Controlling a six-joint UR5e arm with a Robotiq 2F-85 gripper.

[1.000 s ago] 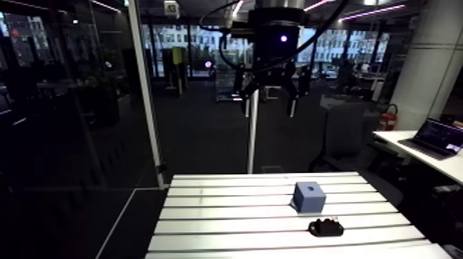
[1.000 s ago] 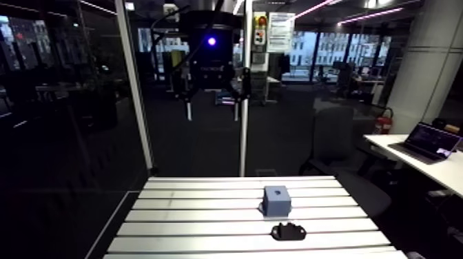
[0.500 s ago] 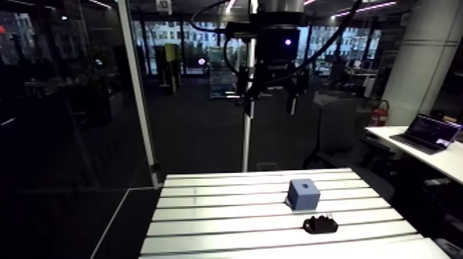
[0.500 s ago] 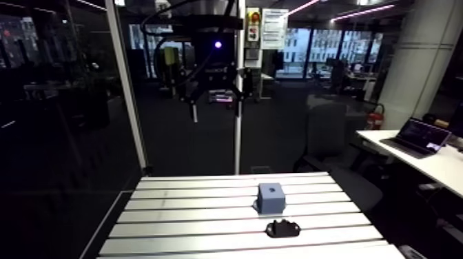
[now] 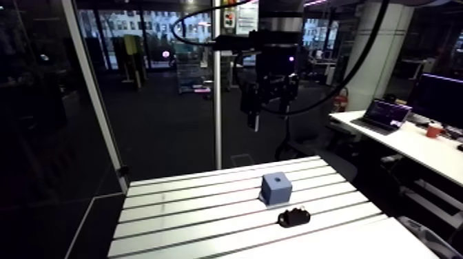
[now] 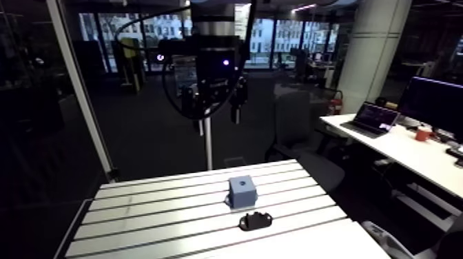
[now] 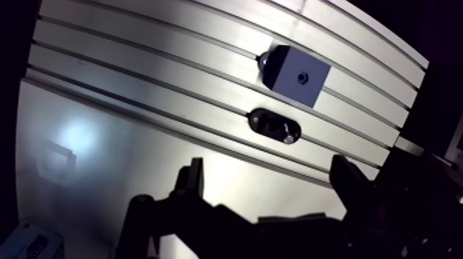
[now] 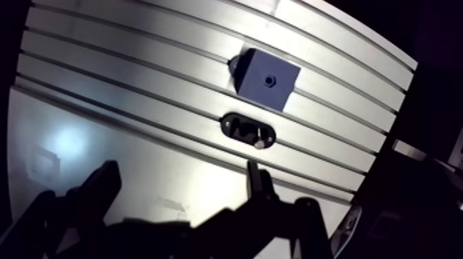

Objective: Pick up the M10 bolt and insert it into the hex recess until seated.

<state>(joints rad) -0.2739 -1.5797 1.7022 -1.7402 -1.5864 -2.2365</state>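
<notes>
Much bare table (image 5: pixel 179 213) flanks blue block (image 5: pixel 276 187) and black piece (image 5: pixel 293 218); pincer (image 7: pixel 269 169) hangs high, spread wide, empty.

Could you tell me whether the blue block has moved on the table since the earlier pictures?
No. The blue block still sits just behind the black oval part on the same table slats; only the camera shifted.

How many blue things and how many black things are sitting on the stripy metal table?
Blue block: 1
Black oval piece: 1
Total: 2
</notes>
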